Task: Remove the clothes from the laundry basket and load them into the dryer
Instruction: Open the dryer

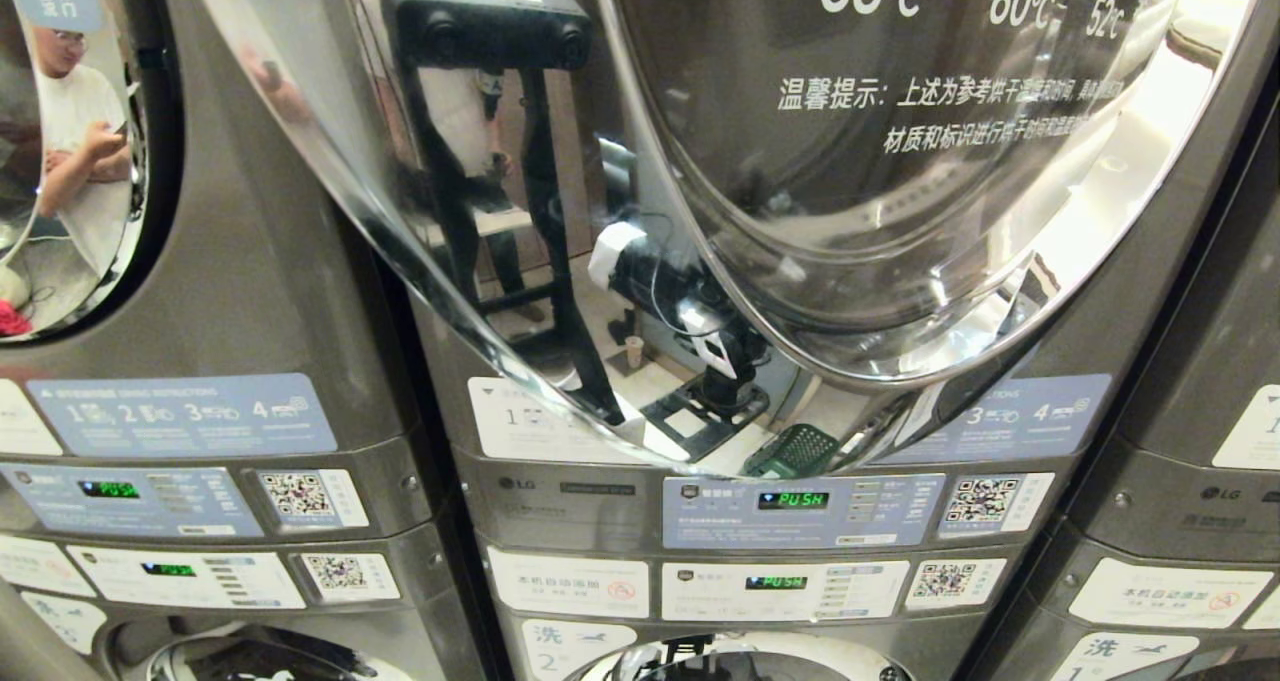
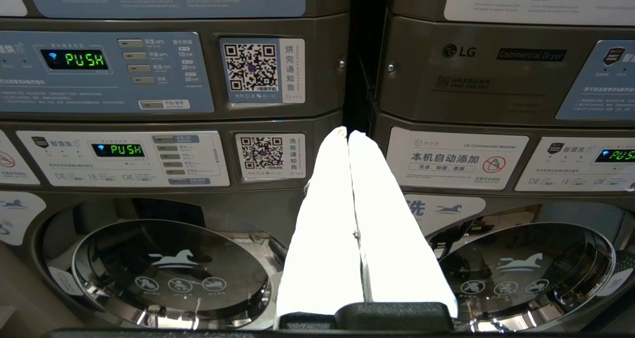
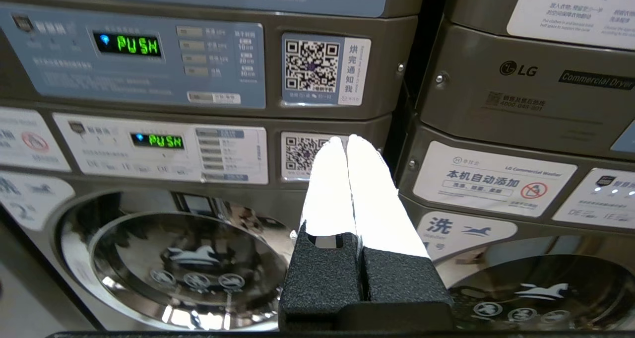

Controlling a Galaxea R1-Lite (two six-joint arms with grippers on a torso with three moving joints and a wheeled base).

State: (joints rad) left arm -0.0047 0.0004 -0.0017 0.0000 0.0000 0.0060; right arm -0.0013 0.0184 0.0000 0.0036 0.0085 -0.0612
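Observation:
The dryer fills the head view, its round glass door printed with temperatures and ringed in chrome. No clothes show in any view. The laundry basket itself is out of view; a green basket appears only as a reflection low in the door's chrome rim. My left gripper is shut, its white fingers pressed together with nothing between them, level in front of the gap between two machines. My right gripper is shut and empty too, before the washer panel's QR label. Neither arm shows directly in the head view.
Stacked machines stand side by side, with control panels lit "PUSH". Washer doors sit below the panels. A neighbouring dryer on the left reflects a person. My own frame is mirrored in the middle door.

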